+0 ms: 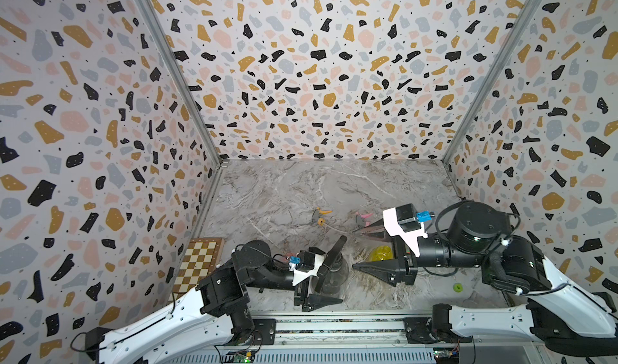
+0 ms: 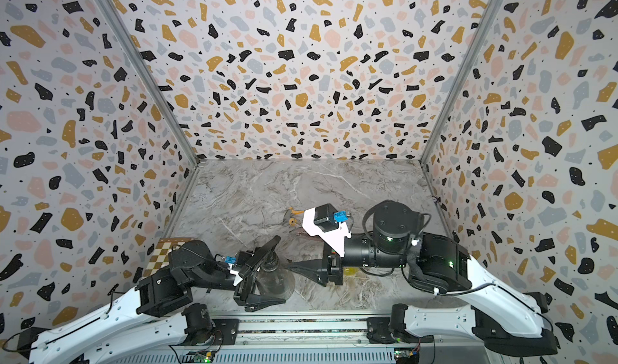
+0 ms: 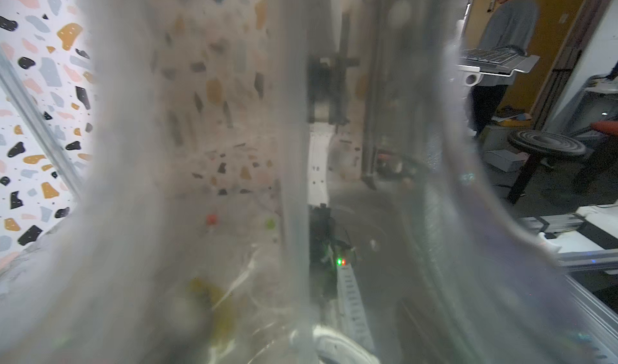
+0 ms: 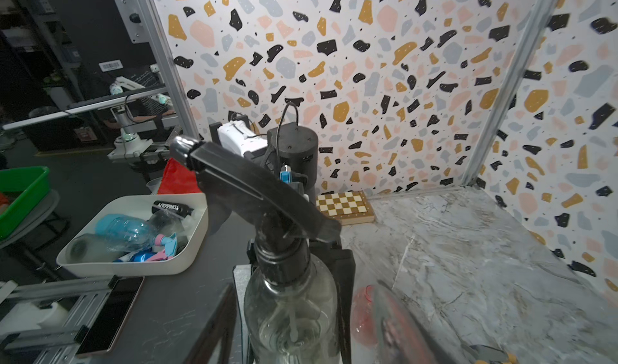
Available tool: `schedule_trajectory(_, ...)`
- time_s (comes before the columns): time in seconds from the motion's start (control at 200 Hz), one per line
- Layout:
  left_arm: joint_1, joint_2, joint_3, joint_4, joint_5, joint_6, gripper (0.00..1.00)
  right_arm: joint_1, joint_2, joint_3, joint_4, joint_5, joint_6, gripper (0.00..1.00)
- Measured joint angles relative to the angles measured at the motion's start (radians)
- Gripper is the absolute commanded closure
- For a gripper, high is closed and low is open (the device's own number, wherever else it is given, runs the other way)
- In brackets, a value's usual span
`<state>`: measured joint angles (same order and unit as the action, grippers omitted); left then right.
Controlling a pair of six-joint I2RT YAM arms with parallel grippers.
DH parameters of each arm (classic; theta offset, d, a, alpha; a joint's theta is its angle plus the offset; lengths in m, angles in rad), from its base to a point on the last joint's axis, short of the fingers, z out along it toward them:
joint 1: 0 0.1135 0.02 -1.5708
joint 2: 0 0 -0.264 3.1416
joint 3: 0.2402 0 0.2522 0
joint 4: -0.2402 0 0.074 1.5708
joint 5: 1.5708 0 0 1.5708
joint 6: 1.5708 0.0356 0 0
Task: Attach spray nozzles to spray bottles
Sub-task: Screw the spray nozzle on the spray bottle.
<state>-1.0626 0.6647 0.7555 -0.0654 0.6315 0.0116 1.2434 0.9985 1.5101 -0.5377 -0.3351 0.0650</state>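
The left pincer (image 1: 325, 285) was clamped on the smoky dark grey translucent plastic bottle (image 4: 291, 312), which was held upright well above the grey marble worktop (image 1: 301, 185). The all-black trigger nozzle (image 4: 254, 185) sat on its neck. The right pincer (image 1: 354, 249) gaped apart just beside it.

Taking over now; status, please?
Left claw shut on grey bottle, black nozzle on neck. Right claw open, empty. Orange nozzle, pink nozzle loose. Yellow bottle beneath right claw.
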Motion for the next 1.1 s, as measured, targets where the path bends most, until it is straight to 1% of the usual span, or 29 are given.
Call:
schedule_trajectory(0.16,0.0,-0.002,0.016,-0.008,0.026,-0.005,1.0,-0.016,0.022,-0.005,0.016,-0.096,-0.006,0.37)
schedule_trajectory(0.455,0.0,-0.003,0.018,-0.024,0.033,-0.005,1.0,-0.018,0.064,-0.005,0.054,-0.19,-0.008,0.4)
schedule_trajectory(0.566,0.0,-0.003,0.018,-0.029,0.032,-0.005,1.0,-0.018,0.085,-0.005,0.061,-0.207,-0.008,0.41)
schedule_trajectory(0.681,0.0,-0.003,0.018,-0.032,0.029,-0.005,1.0,-0.018,0.1,-0.005,0.066,-0.22,-0.006,0.44)
schedule_trajectory(0.896,0.0,-0.003,0.02,-0.036,0.005,-0.005,1.0,-0.018,0.106,-0.005,0.085,-0.223,0.0,0.47)
schedule_trajectory(1.031,0.0,-0.003,0.024,-0.037,-0.012,-0.005,1.0,-0.019,0.105,-0.005,0.1,-0.222,0.007,0.5)
schedule_trajectory(1.101,0.0,-0.003,0.024,-0.037,-0.015,-0.005,1.0,-0.019,0.105,-0.006,0.104,-0.219,0.01,0.54)
